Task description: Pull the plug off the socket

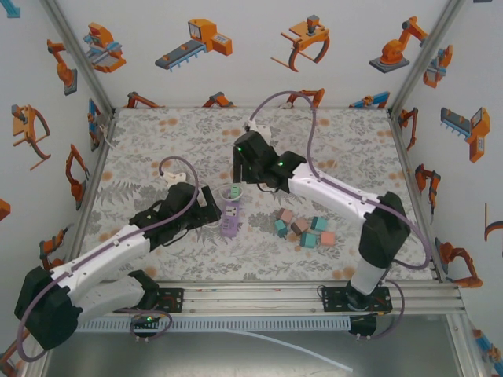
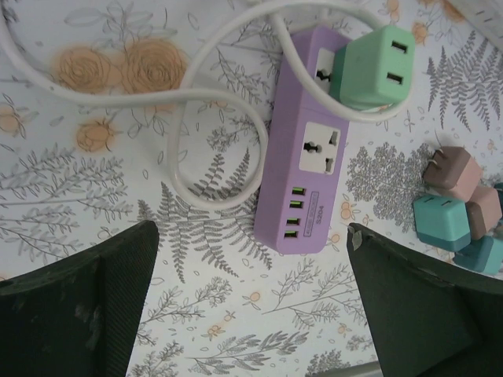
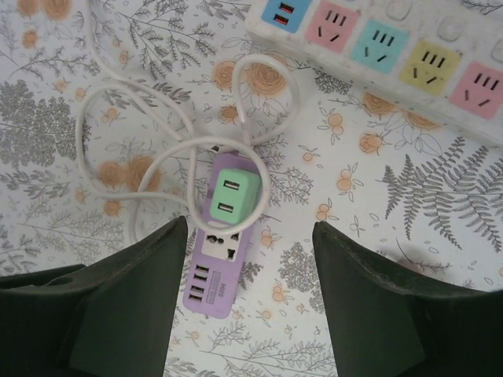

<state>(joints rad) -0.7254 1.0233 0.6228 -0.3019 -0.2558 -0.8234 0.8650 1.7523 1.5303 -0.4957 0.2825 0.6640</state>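
Closest in, the left hand is spread wide. Its dark fingers hang over the flowered counter, just short of the near end of the purple power strip. The strip lies flat. Its far socket holds the green plug, seated, with two USB ports on its top face; the nearer socket shows bare holes. A white cord loops beside the strip and around the plug. To the strip's right sits a loose huddle of small cube adapters, teal and dusty pink. Over the plug end, the right hand hangs with fingers parted, the plug lined up between them, clear of it. Farther back lies a white multi-socket strip with coloured outlets.
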